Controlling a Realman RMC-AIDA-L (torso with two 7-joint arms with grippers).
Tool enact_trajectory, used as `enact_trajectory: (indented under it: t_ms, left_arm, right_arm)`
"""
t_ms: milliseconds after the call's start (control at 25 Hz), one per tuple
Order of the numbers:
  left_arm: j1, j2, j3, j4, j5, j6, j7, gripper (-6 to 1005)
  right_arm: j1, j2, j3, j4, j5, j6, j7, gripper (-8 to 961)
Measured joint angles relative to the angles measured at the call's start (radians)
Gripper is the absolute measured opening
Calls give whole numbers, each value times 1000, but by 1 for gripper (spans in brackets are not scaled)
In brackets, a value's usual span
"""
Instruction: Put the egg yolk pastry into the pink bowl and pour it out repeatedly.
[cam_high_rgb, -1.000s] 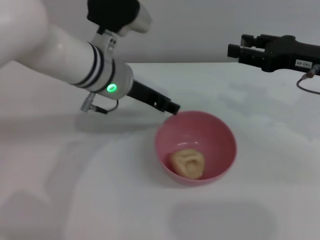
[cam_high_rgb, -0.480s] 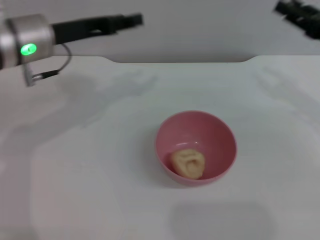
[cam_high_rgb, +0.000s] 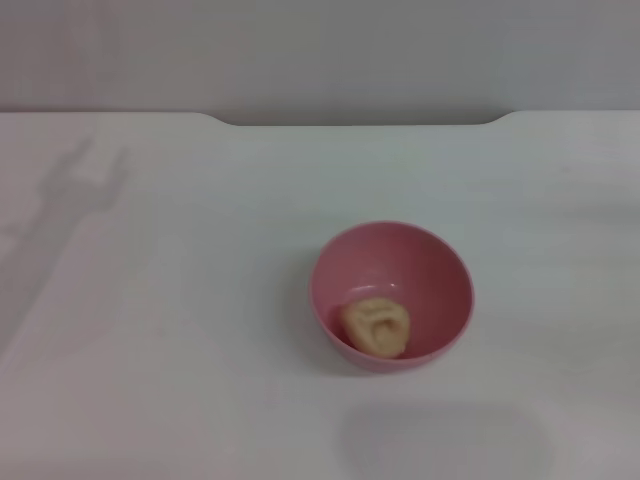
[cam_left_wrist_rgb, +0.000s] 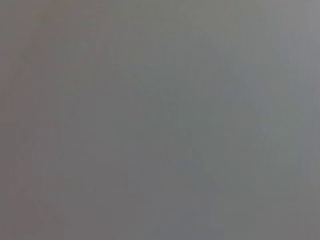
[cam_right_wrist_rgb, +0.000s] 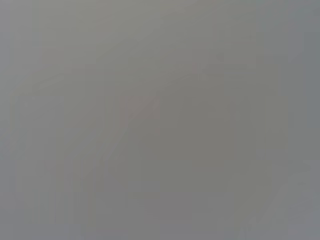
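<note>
Neither claw in sight, left part open, right's state untellable; egg yolk pastry low inside upright pink bowl on white table.

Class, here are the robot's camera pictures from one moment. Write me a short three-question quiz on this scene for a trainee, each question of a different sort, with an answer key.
1. True or false: the egg yolk pastry lies inside the pink bowl.
2. Multiple choice: how does the pink bowl stand on the white table? A) tipped on its side B) upright, mouth up C) upside down
3. Fill in: the number of grippers that show in the head view is ____.

Key: 1 true; 2 B; 3 none (zero). Both wrist views show only plain grey, and both grippers are high above the table.
</note>
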Motion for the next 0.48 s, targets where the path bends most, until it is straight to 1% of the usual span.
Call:
enact_trajectory:
  t_ms: [40, 120, 200, 240, 360, 400, 480]
  left_arm:
    - [8, -3, -1, -37, -20, 5, 158, 585]
    - [8, -7, -2, -133, -60, 6, 467, 586]
    - [-7, -8, -5, -234, -93, 6, 710, 586]
    - [-13, -9, -7, -275, -106, 6, 803, 586]
    - [-15, -10, -24, -338, -125, 6, 966, 586]
    - [-12, -10, -30, -344, -128, 7, 975, 586]
    - [-3, -10, -39, -354, -130, 13, 968, 586]
  right_arm:
    - [0, 2, 5, 19, 12, 1, -83, 534]
    - [12, 6, 21, 74, 39, -1, -311, 534]
    - [40, 11, 40, 162, 92, -19, -581, 534]
    - [58, 12, 45, 218, 133, -46, -736, 534]
    - [82, 13, 41, 327, 169, -118, -990, 534]
    - [84, 13, 37, 348, 159, -136, -1041, 534]
    - [83, 13, 31, 367, 105, -142, -1079, 534]
